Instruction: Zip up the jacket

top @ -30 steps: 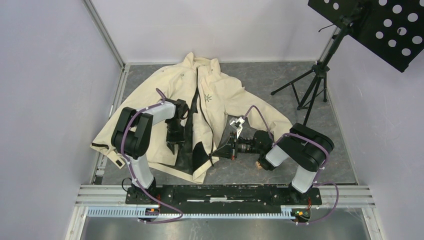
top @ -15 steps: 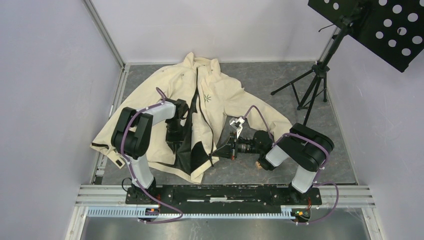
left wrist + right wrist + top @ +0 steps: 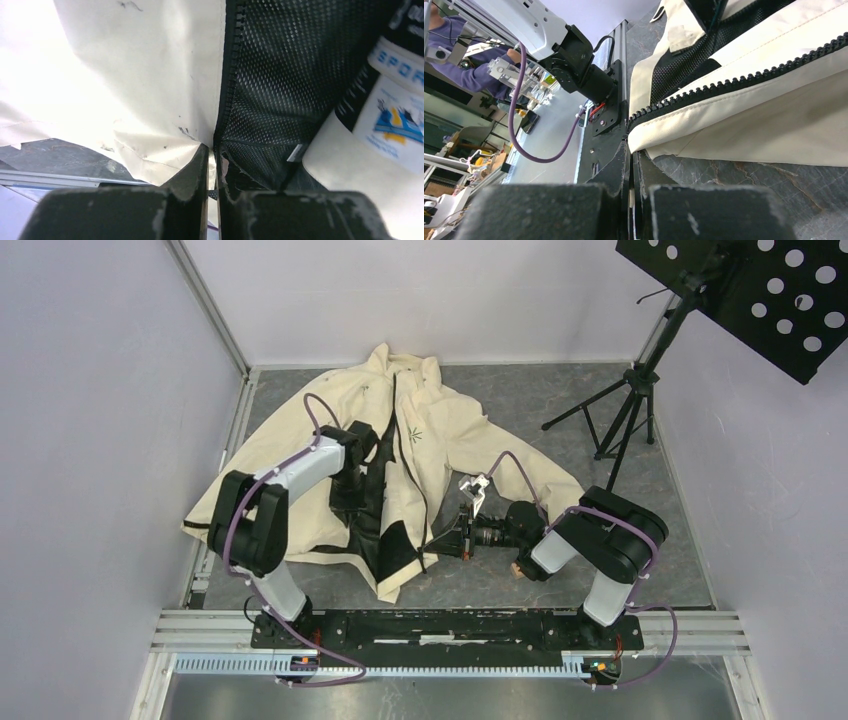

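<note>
Seen from above, a large cream-beige long-sleeved fabric jacket (image 3: pixel 450 430) lies spread on a grey marbled tabletop (image 3: pixel 560 410), its stand collar toward the far wall and its front hanging open along the lower half so the black lining shows. The left arm reaches over the jacket's left panel, and the left hand (image 3: pixel 350 512) points down at the open front edge, near the middle of the garment. The right arm reaches across the tabletop, with the right hand (image 3: pixel 436 541) at the jacket's near hem corner. A black tripod music stand (image 3: pixel 625 410) stands well apart on the right. The left wrist view shows this hand's two dark fingers (image 3: pixel 192 170) clenched, pinching the jacket exactly where cream cloth meets the dark zipper (image 3: pixel 231 60) and the black mesh lining (image 3: pixel 280 75). A white and blue printed label (image 3: pixel 395 125) sits at the right, blurred. The right wrist view shows this hand's fingers (image 3: pixel 616 165) pressed together, gripping the cream hem corner at the bottom end of a row of zipper teeth, well above the tabletop. The cloth rises away from the pinch to the right.
</note>
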`<state>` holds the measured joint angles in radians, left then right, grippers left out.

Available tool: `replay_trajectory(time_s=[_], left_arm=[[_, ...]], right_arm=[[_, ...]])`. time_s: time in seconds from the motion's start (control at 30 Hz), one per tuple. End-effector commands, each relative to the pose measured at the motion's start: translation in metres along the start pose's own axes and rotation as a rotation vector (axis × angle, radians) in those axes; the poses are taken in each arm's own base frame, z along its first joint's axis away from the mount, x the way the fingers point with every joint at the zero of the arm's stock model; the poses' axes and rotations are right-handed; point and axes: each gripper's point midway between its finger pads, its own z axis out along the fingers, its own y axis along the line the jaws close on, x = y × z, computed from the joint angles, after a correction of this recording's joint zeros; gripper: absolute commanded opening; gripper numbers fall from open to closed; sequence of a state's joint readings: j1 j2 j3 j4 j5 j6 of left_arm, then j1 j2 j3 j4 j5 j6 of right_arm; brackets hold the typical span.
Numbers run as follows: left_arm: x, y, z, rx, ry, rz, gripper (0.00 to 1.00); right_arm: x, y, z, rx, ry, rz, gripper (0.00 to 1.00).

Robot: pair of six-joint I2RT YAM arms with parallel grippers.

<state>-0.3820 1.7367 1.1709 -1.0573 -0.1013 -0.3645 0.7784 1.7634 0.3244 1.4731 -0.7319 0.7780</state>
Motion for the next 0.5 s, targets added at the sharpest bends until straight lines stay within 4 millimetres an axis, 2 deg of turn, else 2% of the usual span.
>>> replay_trajectory(time_s=[0.0, 0.2, 0.47], left_arm=[[-0.006, 0.005, -0.027, -0.001, -0.086, 0.031, 0.02], [0.004, 0.017, -0.038, -0.038, -0.103, 0.020, 0.02], [0.015, 0.038, -0.063, -0.111, -0.133, -0.009, 0.02]], right_arm=[[-0.058, 0.054, -0.004, -0.190, -0.244, -0.312, 0.00], [-0.059, 0.048, -0.007, -0.145, -0.252, -0.317, 0.00], [-0.057, 0.041, -0.005, -0.116, -0.234, -0.320, 0.00]])
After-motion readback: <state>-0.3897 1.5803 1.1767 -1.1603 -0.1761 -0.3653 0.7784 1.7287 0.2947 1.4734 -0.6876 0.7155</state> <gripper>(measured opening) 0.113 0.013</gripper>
